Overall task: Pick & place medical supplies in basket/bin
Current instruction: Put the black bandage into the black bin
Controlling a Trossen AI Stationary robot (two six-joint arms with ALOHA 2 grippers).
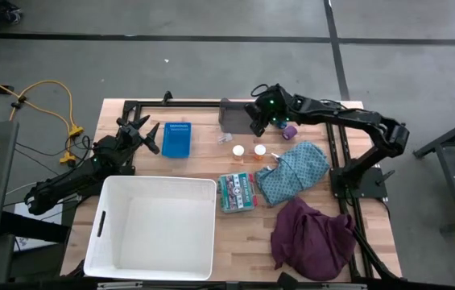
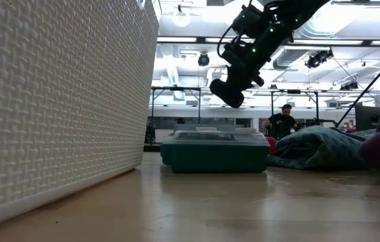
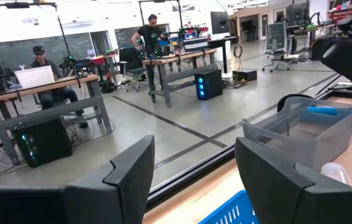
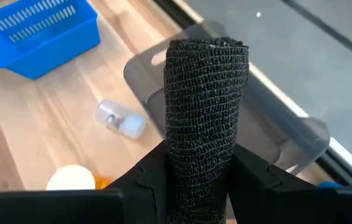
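Observation:
My right gripper (image 1: 259,115) hangs above the table's far side, beside a clear grey bin (image 1: 231,115), shut on a dark woven roll (image 4: 207,93). A small blue thing (image 3: 322,111) lies just right of that bin. The purple roll (image 1: 291,129) rests on the table near the right arm. Two orange bottles with white caps (image 1: 237,151) (image 1: 259,150) stand in front of the bin. The teal patterned cloth (image 1: 295,171) and the maroon cloth (image 1: 312,234) lie crumpled on the right. My left gripper (image 3: 194,168) is open, beside a blue basket (image 1: 176,138). My right gripper pinches the dark roll between its two fingers (image 4: 147,171), one on each side of the roll's curved wall (image 4: 194,149). The roll's far end sticks out well past the fingertips. It is lifted clear, above the bin's edge (image 4: 275,124).
A large white basket (image 1: 155,225) fills the near left of the table. A green lidded box (image 1: 237,192) lies beside it. A small clear vial (image 4: 121,118) lies between the blue basket and the bin. People work at benches in the room beyond.

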